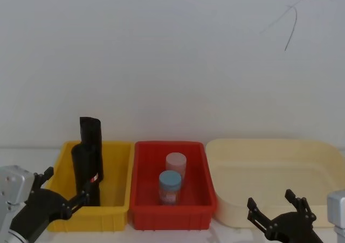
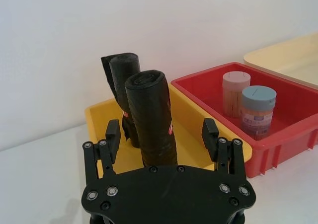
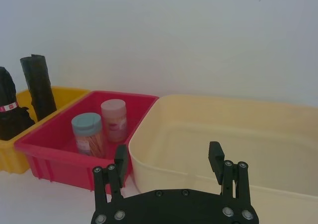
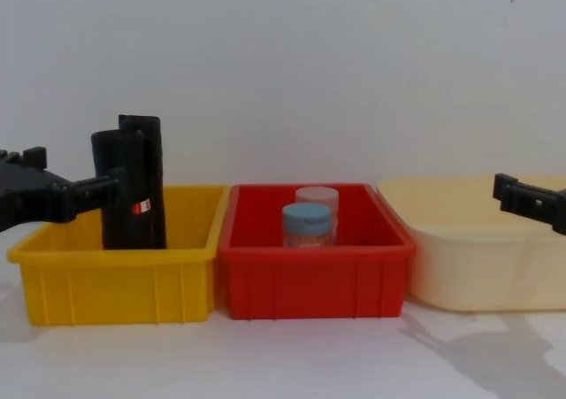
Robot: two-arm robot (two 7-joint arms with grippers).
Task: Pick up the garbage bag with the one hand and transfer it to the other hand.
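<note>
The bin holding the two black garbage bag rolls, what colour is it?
The bin is plain yellow; its front wall shows best in the chest view.

We see the garbage bag [image 1: 88, 170] black with a small red-orange label [image 1: 96, 178], and the slimmer roll [image 1: 90, 130] black with a small red mark too. We count a yellow bin [image 1: 116, 213], a red bin [image 1: 170, 220] and a pale cream tub [image 1: 269, 142]. There is a jar with a light blue lid [image 1: 170, 187] and a jar with a pinkish lid [image 1: 176, 162]. The left gripper [image 1: 67, 181] and right gripper [image 1: 269, 199] are black.
</note>
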